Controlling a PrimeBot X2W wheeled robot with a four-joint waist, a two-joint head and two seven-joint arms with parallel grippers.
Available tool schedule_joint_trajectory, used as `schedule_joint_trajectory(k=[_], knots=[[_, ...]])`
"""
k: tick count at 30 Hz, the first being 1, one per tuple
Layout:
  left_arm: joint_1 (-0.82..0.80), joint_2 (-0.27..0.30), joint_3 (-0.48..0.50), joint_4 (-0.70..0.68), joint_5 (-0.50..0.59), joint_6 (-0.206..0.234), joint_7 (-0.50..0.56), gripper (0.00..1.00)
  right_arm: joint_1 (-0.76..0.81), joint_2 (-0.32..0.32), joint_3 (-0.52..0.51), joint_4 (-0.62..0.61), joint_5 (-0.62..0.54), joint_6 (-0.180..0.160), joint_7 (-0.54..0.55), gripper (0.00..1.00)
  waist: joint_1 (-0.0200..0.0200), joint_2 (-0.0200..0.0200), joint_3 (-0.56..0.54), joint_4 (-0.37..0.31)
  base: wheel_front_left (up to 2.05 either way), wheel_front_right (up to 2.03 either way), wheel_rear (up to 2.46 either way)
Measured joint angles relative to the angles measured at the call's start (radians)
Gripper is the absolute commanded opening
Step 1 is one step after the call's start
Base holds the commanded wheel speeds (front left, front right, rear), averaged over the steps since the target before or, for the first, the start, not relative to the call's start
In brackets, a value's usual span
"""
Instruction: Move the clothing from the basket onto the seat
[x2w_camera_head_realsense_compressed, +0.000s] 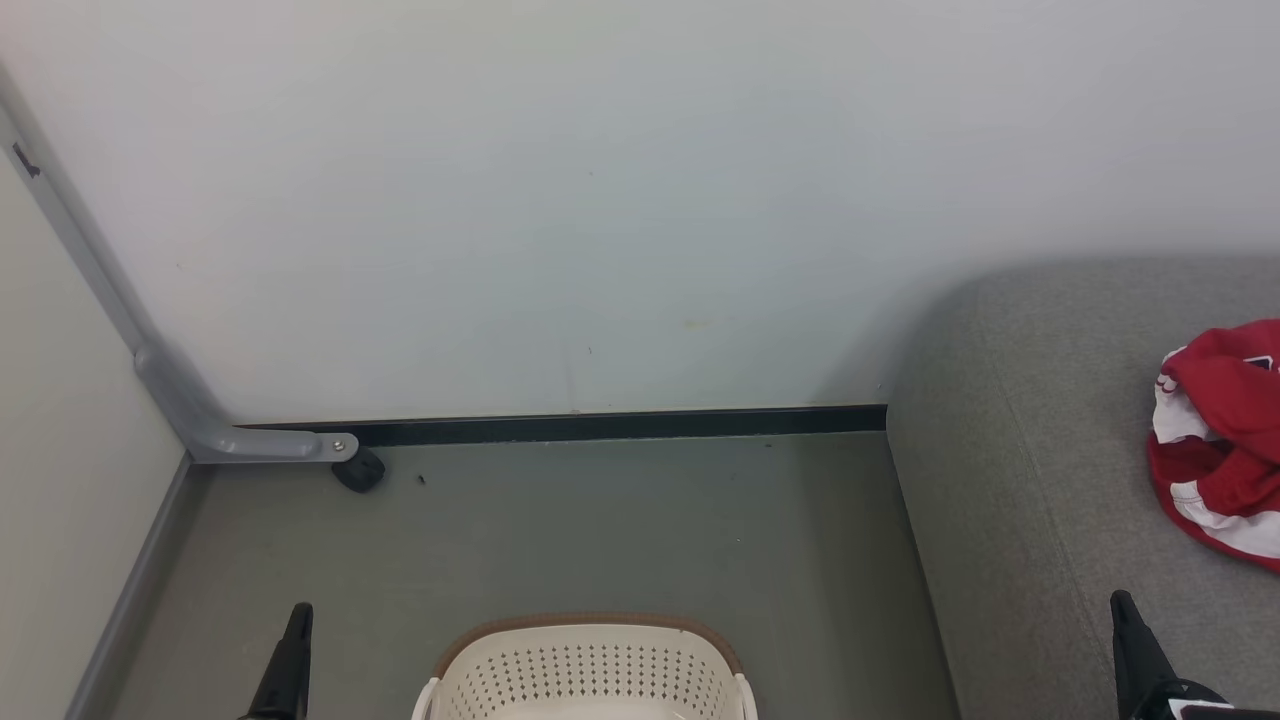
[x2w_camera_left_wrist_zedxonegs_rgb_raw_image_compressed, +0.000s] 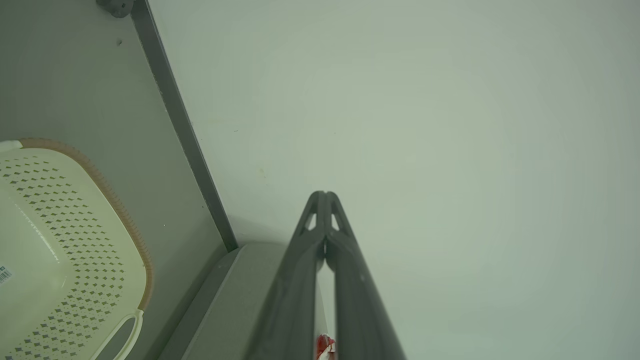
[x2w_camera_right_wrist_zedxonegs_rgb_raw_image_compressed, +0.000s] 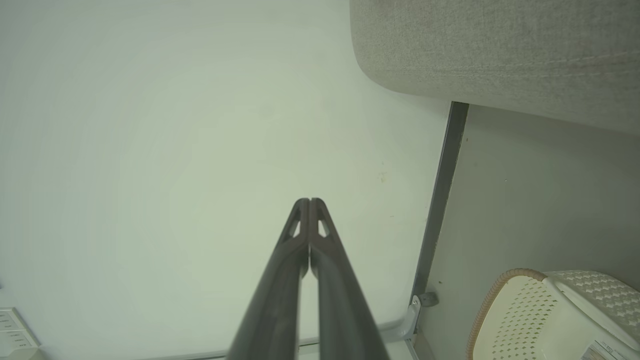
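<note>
A downward look into the corner of a room. At the lower left, the left gripper (x2w_camera_head_realsense_compressed: 301, 612) rises from the bottom edge as two long dark fingers pointing toward the wall. Its jaws are pressed fully together and hold nothing.

To its right, at bottom centre, a cream-white oval plastic laundry basket (x2w_camera_head_realsense_compressed: 590, 668) with rows of small holes and a brown woven-look rim stands on the grey-green floor (x2w_camera_head_realsense_compressed: 620, 530). Its far end shows here, so its long axis cannot be judged. In the left wrist view, the part of its inside that shows is bare apart from a barcode label. Behind it, a pale wall (x2w_camera_head_realsense_compressed: 600, 200) meets the floor at a dark skirting strip (x2w_camera_head_realsense_compressed: 600, 427).

Further right is a large grey fabric-upholstered sofa seat (x2w_camera_head_realsense_compressed: 1030, 470) with a rounded corner. On it, at the right edge, lies the clothing (x2w_camera_head_realsense_compressed: 1225, 420): a crumpled heap of red fabric with white stripes, partly cut off and with no clear long axis.

At the lower right, the right gripper (x2w_camera_head_realsense_compressed: 1122, 600) points up over the near part of the seat, jaws closed tight and empty.

The clothing lies beyond and to the right of the right gripper, near it, and well apart from the left gripper, so the right arm is much the nearer. Both arms sit low, flanking the basket. The task does not look finished: the clothing still lies on the seat, not in the basket.
</note>
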Motion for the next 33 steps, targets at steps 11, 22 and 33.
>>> schedule_joint_trajectory(k=[11,22,33], knots=[[0.000,0.000,0.000,0.000,0.000,0.000,0.000,0.00,0.000,0.000,0.000,0.000,0.000,0.000,0.000,0.00,0.0000,0.0000,0.000,0.000,0.00,0.00,0.00],[0.000,0.000,0.000,-0.001,0.000,0.000,0.000,0.00,0.000,0.000,0.000,0.000,0.000,0.000,0.000,0.00,0.0000,0.0000,0.000,0.000,0.00,0.00,0.00],[0.000,0.000,0.000,-0.001,0.000,0.000,0.000,0.00,0.000,0.000,0.000,0.000,0.000,0.000,0.000,0.00,0.0000,0.0000,0.000,0.000,0.00,0.00,0.00]])
